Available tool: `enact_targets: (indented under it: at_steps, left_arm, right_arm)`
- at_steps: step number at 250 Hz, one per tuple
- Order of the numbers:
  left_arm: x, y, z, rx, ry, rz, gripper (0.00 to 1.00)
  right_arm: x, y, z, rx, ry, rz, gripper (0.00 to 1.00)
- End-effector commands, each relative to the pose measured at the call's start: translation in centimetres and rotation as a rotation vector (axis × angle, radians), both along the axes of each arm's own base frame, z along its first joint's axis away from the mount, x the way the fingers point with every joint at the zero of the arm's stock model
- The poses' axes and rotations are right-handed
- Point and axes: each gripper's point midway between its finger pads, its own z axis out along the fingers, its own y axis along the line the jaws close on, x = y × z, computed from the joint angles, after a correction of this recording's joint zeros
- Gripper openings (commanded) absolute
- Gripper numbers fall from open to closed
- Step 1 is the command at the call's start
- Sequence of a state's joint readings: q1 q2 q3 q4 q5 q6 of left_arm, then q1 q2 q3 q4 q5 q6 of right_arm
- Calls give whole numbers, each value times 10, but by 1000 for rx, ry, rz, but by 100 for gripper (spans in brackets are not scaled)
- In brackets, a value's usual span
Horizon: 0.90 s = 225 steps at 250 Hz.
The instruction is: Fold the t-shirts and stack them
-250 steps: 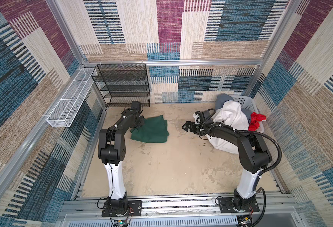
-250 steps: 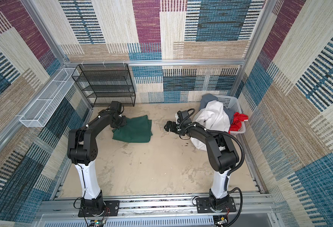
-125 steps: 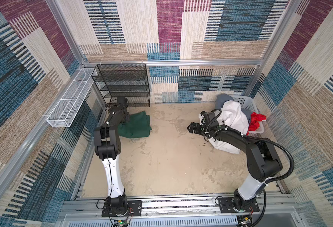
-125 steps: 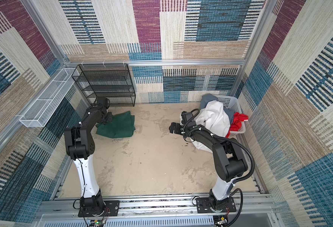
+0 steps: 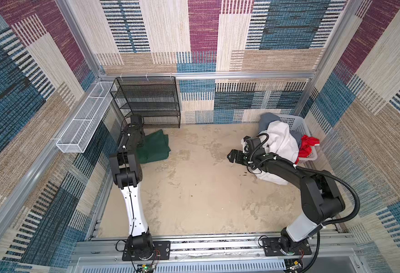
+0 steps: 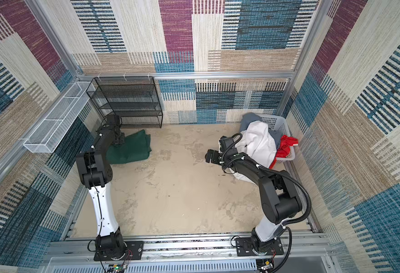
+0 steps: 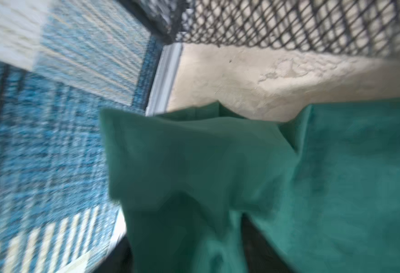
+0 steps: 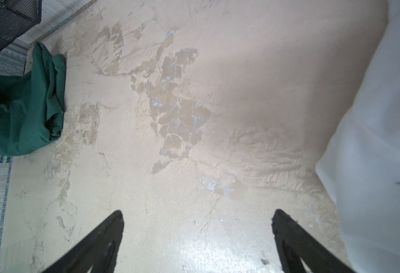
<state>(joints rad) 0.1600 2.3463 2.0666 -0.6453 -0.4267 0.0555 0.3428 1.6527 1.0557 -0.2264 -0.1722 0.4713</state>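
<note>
Fingers of left gripper [image 6: 118, 141] at edge of dark green t-shirt [image 5: 156, 147], their spread impossible to tell, shirt lying far left on surface [image 5: 194, 189] before black mesh shelf [image 5: 147, 101], right gripper [image 8: 197, 212] fingers wide and empty above bare surface, white t-shirt [image 5: 281, 141] spilling from basket [image 5: 298, 123], grey t-shirt [image 5: 266, 118] and red t-shirt [image 5: 309, 145] inside.

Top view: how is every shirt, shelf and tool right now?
Green shirt: folded, by the shelf.
White shirt: unfolded, spilling from the basket.
Red shirt: crumpled over basket rim.
Grey shirt: crumpled in basket.
Shelf: upright, bare.
Left tool: at green shirt, grip unclear.
Right tool: open, empty.
</note>
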Motion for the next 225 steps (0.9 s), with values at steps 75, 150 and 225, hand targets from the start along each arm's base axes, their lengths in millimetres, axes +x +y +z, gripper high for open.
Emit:
enact_targets:
  at_steps: [75,150,225]
  left_arm:
    - [-44,-11,40,12,-160,122,80]
    - [-98,-129,74,-72,-568,-68,88]
    - [-157,-151,65,-35,-696,-190,96]
  right_arm:
    - [2,-18,31,-10,-92,-107,99]
    - [-9,-62,103,-66,-455,-242,98]
    - [-54,-117,132,-197,-832,-392,98]
